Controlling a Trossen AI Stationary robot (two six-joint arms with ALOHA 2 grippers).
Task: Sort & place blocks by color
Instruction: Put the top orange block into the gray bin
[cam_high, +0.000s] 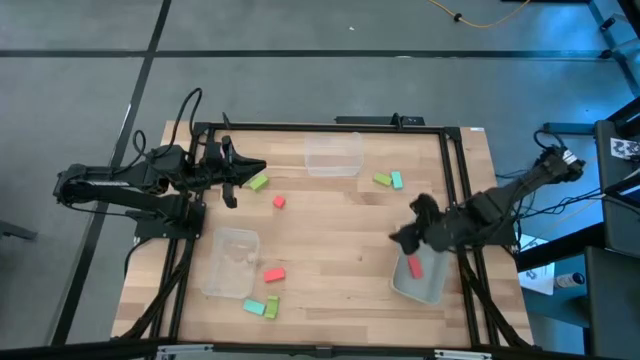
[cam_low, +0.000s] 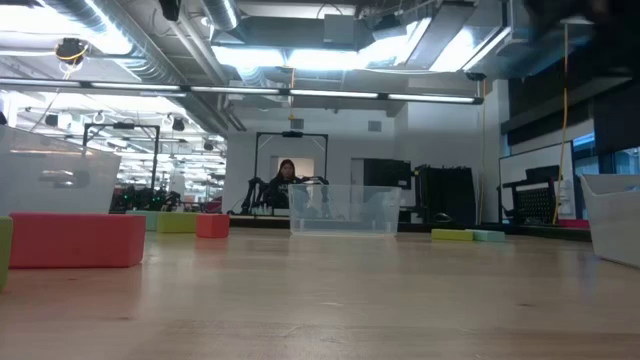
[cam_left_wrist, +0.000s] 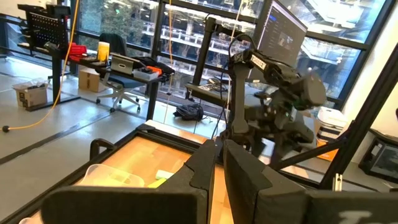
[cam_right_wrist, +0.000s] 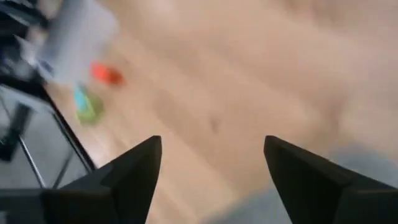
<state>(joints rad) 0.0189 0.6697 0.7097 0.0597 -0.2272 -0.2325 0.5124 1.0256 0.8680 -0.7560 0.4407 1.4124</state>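
from the high view: my right gripper (cam_high: 404, 236) hangs over the near right part of the wooden table (cam_high: 330, 230), just beside the right bin (cam_high: 420, 278), fingers spread wide with nothing between them. inside that bin there's one red block (cam_high: 414, 266), long axis running roughly front to back. my left gripper (cam_high: 243, 172) waits at the far left, fingers pressed together and empty, with a green block (cam_high: 259, 182) just beside it, tilted on a diagonal. a small red block (cam_high: 279, 201) sits a bit toward the middle from there. near the far bin (cam_high: 333, 155) a green block (cam_high: 382, 179) and a teal block (cam_high: 397, 180) are touching or close to it; the teal one's long axis runs front to back. by the left bin (cam_high: 230, 262) there's a red block (cam_high: 273, 273) lying mostly crosswise, and in front of it a teal block (cam_high: 254, 307) and a green block (cam_high: 271, 306) side by side.

low view: a big red block (cam_low: 78, 240) up close on the left, long side across the picture, a smaller red one (cam_low: 212, 226) farther back, and a person (cam_low: 287, 176) in the room behind the far bin.

left wrist view: my left fingers (cam_left_wrist: 202, 168) are together, and my right arm (cam_left_wrist: 273, 99) shows across the table.

right wrist view: my right fingers (cam_right_wrist: 134, 168) stand well apart over bare wood. blurry red, teal and green blocks far off; can't tell their axes there.
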